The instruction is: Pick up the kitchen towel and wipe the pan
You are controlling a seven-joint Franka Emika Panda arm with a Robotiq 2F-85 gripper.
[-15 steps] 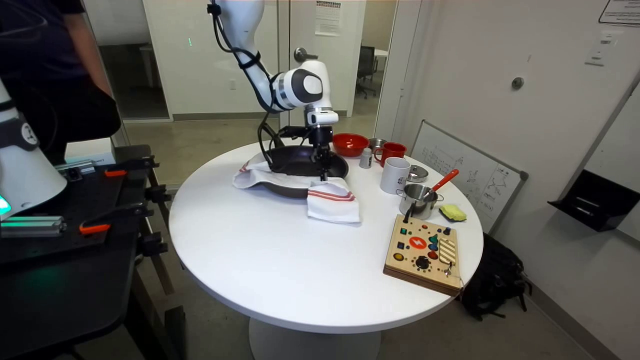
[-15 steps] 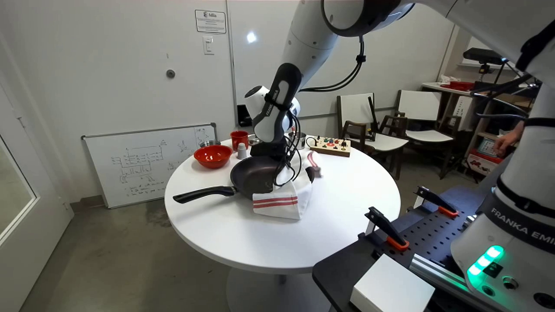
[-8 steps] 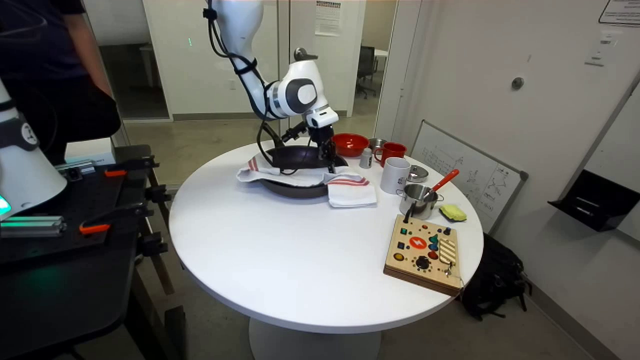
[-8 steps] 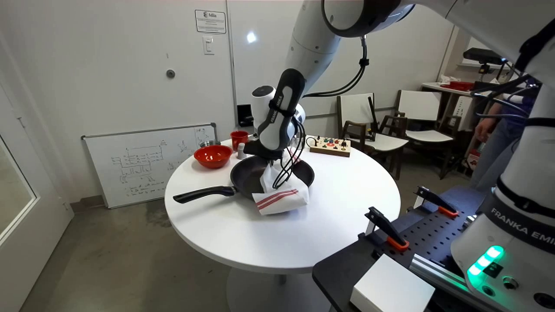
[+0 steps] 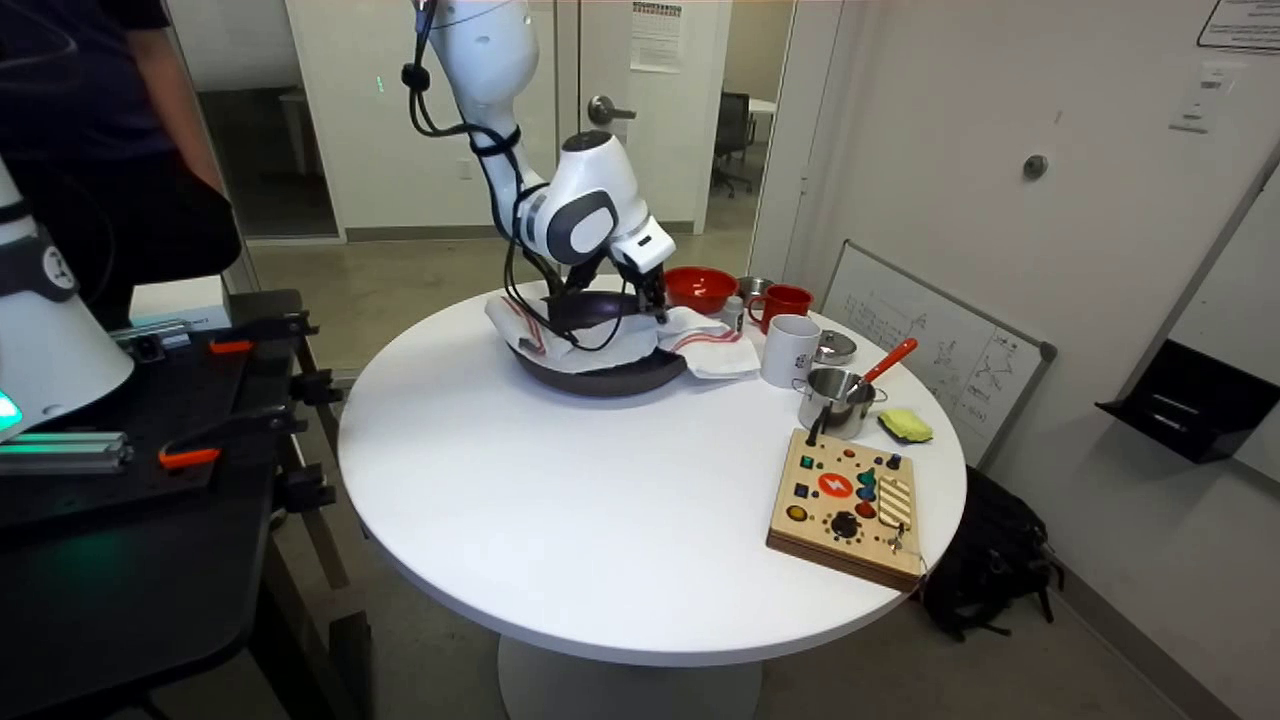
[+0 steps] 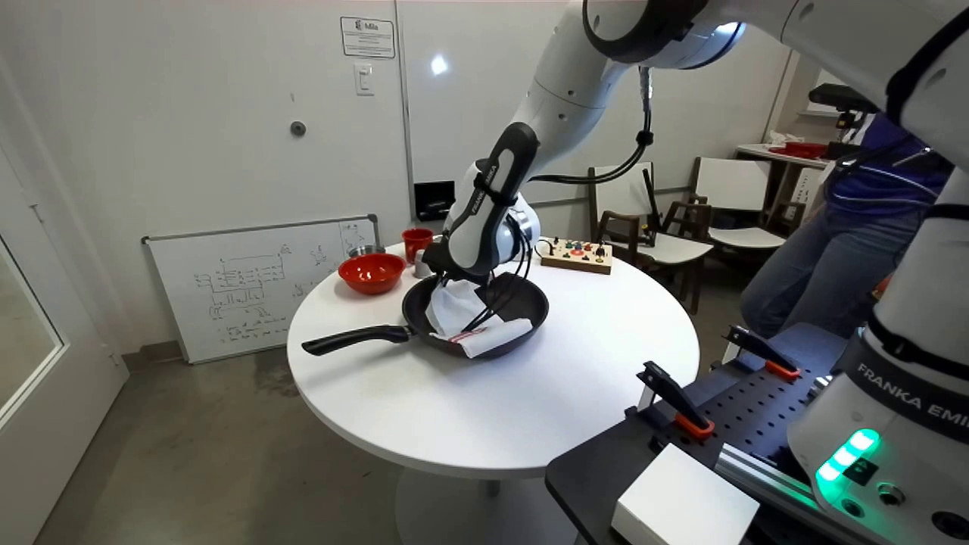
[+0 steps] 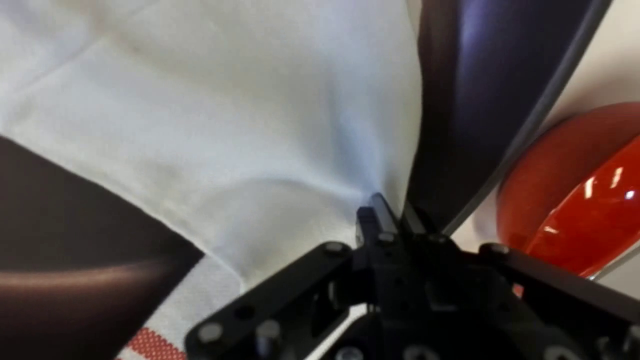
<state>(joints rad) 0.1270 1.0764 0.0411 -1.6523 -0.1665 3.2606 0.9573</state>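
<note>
- One slim black two-fingered pincer, fingers clamped on a gathered fold of one white, red-striped, soft-cloth kitchen towel.
- Towel's place: bulk inside one round, black, shallow frying pan, pinched close by the wall; in an exterior view a striped end runs out past the rim.
- Handling, my reckoning: light, limp, not fragile; will trail and bunch, not push. The pinched fold is a fair hold; a thicker bunch should scrub better.
- Pan probably heavier, smooth, apt to skid under a drag; best steadied by its straight black handle, which nothing grips.
- Near the rim: one glossy round red bowl.
- Across the round white surface: two mugs, a red cylindrical mug and a white cylindrical mug; one small grey shaker; one small silvery metal bowl; one round metal lid.
- Farthest: one two-handled metal pot holding one red-handled utensil; one yellow-green sponge; one flat wooden board with coloured buttons.
</note>
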